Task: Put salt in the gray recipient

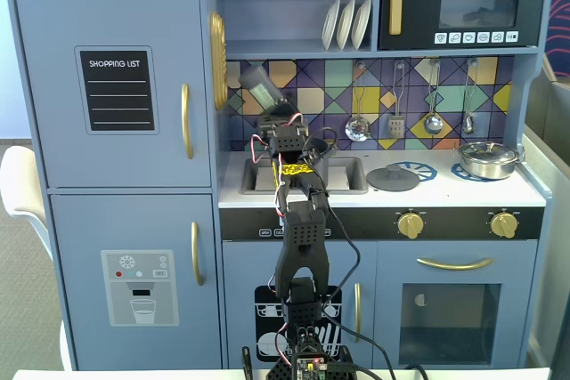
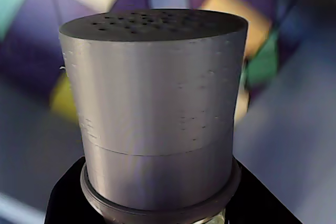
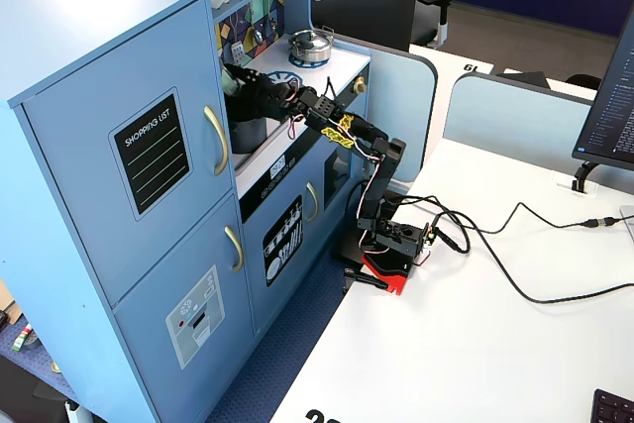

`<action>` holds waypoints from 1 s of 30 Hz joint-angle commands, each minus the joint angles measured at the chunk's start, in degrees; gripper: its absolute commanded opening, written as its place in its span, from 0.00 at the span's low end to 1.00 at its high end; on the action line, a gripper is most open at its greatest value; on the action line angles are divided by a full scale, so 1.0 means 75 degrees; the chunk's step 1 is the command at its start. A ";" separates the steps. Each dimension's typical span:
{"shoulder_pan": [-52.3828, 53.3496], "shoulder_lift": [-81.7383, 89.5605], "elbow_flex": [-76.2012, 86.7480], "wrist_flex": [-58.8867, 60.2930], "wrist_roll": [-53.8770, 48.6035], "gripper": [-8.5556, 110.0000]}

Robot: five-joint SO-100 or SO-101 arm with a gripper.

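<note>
My gripper point(image 1: 270, 111) clamped on salt point(image 1: 260, 91), shaker tilted up-left in air above sink point(image 1: 343, 186), against tile wall. Wrist view: salt point(image 2: 157, 114) fills frame, holed top toward tiles. Side fixed view: pot point(image 3: 248, 133) sits under my gripper point(image 3: 246, 86). Lid point(image 1: 393, 177) lies right of sink.
</note>
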 commanded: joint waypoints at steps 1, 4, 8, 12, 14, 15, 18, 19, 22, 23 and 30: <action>-0.0047 0.0035 -0.1055 -0.0105 -0.0680 0.07; 0.0246 0.0258 -0.0703 0.0176 -0.1359 0.07; 0.1043 0.0773 -0.0023 0.0199 -0.2766 0.07; 0.2227 0.0938 -0.0012 0.0387 -0.4535 0.07; 0.2836 0.0973 -0.0035 0.0387 -0.5461 0.07; 0.3117 0.0984 -0.0047 0.0387 -0.6012 0.07; 0.3914 0.1078 -0.0023 0.0375 -0.7945 0.07; 0.4160 0.1113 -0.0023 0.0387 -0.8613 0.07; 0.4969 0.1125 -0.0023 0.0246 -1.0570 0.07; 0.5238 0.1102 -0.0023 0.0199 -1.1238 0.07; 0.6973 0.0551 -0.0023 -0.0480 -1.5773 0.07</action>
